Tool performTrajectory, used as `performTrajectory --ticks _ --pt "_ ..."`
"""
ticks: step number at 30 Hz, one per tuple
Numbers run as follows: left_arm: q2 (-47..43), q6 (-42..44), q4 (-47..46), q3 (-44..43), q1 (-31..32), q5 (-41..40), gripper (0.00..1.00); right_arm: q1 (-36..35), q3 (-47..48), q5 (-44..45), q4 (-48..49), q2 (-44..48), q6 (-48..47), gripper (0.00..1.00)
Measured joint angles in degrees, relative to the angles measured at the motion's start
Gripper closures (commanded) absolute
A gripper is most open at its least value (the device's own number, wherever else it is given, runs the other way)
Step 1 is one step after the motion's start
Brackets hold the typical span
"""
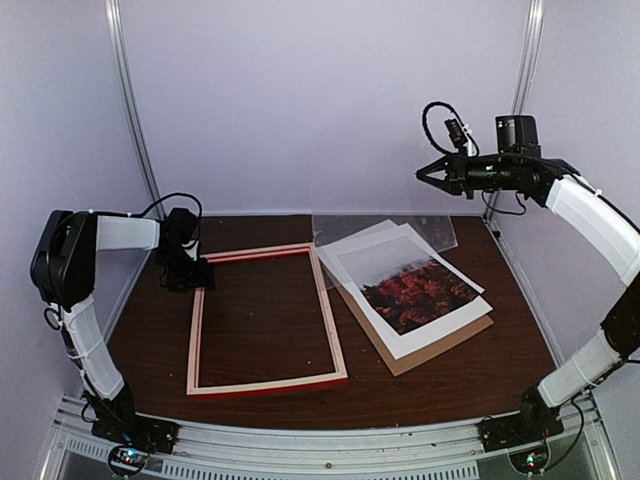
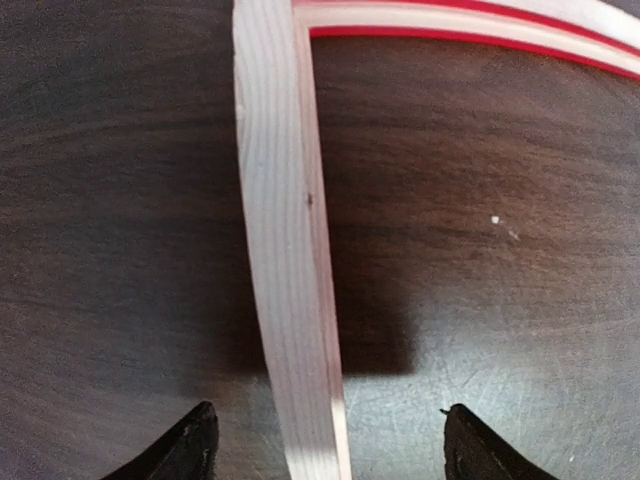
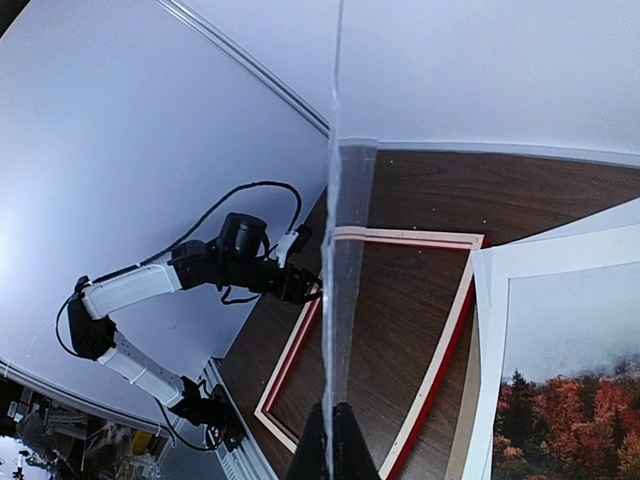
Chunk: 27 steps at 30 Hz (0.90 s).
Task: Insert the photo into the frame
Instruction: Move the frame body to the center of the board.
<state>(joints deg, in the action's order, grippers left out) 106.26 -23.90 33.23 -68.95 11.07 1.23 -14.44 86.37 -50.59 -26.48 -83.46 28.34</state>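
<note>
On the surface, the frame lies back-up, photo just right of it. Left hand straddles a rail, jaws wide; closing off-centre could skid the frame into the photo. Right hand, raised, pinches a clear sheet by its edge, might slip.

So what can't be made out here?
Backing board: top view, mostly under the photo.
Frame: left wrist view, cut off by the edges.
Left gripper: left wrist view, only fingertips show above the bottom edge.
Clear sheet in the right gripper: right wrist view, edge-on, outline unreadable.
</note>
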Motion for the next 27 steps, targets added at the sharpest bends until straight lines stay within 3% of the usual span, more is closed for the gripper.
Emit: performTrajectory --ticks 11,18,27 --pt "2.49 0.31 -1.68 0.00 -0.09 3.13 0.51 -2.49 0.07 -2.14 5.79 -4.33 3.85 1.00" --pt "3.41 0.46 -2.97 -0.70 1.55 3.61 0.56 -2.58 0.07 -2.14 7.96 -5.40 5.44 1.00" --pt "7.61 1.09 -4.24 -5.99 8.76 4.85 0.60 -2.58 0.07 -2.14 8.22 -6.78 6.08 1.00"
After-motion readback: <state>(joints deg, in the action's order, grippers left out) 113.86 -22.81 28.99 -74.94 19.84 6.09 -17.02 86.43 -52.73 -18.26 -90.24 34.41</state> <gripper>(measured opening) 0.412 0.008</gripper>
